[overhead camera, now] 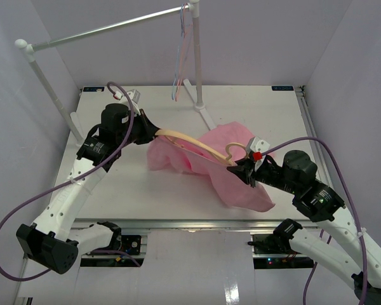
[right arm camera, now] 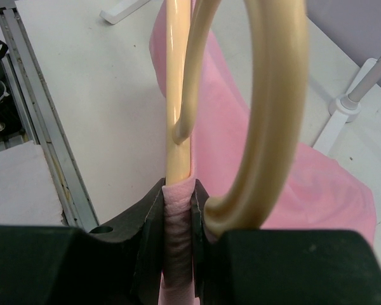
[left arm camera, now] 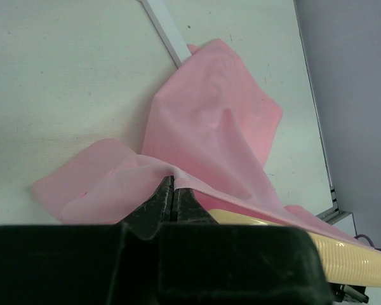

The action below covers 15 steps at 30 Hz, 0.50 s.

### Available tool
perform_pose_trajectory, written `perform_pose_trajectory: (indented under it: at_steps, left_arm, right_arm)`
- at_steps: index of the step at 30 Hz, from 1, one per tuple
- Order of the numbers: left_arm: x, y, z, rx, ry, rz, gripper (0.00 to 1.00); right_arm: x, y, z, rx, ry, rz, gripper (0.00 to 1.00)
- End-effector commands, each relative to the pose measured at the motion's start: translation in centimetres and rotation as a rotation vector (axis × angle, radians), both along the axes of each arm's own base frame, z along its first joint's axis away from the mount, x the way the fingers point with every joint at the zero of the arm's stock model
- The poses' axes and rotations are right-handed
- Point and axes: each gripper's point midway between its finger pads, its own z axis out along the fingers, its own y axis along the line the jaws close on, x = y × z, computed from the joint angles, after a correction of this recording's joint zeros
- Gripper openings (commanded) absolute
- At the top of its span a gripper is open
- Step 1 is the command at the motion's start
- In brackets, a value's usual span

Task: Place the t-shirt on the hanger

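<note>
The light pink t-shirt (overhead camera: 238, 181) lies bunched on the table, draped over the pale tan hanger (overhead camera: 190, 143), which is lifted and slants from upper left to lower right. My left gripper (overhead camera: 151, 133) sits at the hanger's left end, shut on a fold of the t-shirt (left arm camera: 209, 127) at its tips (left arm camera: 173, 182); the hanger (left arm camera: 349, 257) passes just beside it. My right gripper (overhead camera: 246, 170) is shut on the hanger's arm (right arm camera: 178, 108) near the hook (right arm camera: 273, 95), with pink cloth (right arm camera: 317, 190) wrapped between the jaws (right arm camera: 178, 194).
A white clothes rack (overhead camera: 197, 57) stands at the back of the table, its foot (overhead camera: 205, 114) just behind the t-shirt. Thin pink and blue hangers (overhead camera: 180, 63) dangle from its rod. A metal rail (overhead camera: 197, 223) runs along the table's near edge.
</note>
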Motion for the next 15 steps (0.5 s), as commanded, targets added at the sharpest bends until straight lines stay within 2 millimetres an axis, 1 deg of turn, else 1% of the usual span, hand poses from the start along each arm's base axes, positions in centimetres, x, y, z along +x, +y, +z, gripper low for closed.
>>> perform_pose_trajectory:
  at_steps: [1,4,10,14,15]
  left_arm:
    - [3.2,6.4,4.0,0.106,-0.123,0.234,0.0]
    - [3.3,7.2,4.4,0.133,-0.122,0.234,0.0]
    - [2.7,8.4,3.9,0.166,-0.117,0.247,0.0]
    - [2.4,8.3,3.7,0.166,-0.118,0.23,0.0]
    - [2.3,7.9,4.1,0.162,-0.132,0.202,0.0]
  right_arm:
    - [-1.0,-1.1,-0.3,-0.027,0.013,-0.005,0.08]
    - [-0.4,-1.9,-0.5,-0.041,0.017,-0.062,0.08]
    - [-0.1,-2.2,-0.7,-0.053,0.028,-0.091,0.08]
    - [-0.1,-2.0,-1.0,-0.063,0.041,-0.079,0.08]
    - [-0.2,-1.8,-1.2,-0.069,0.048,-0.07,0.08]
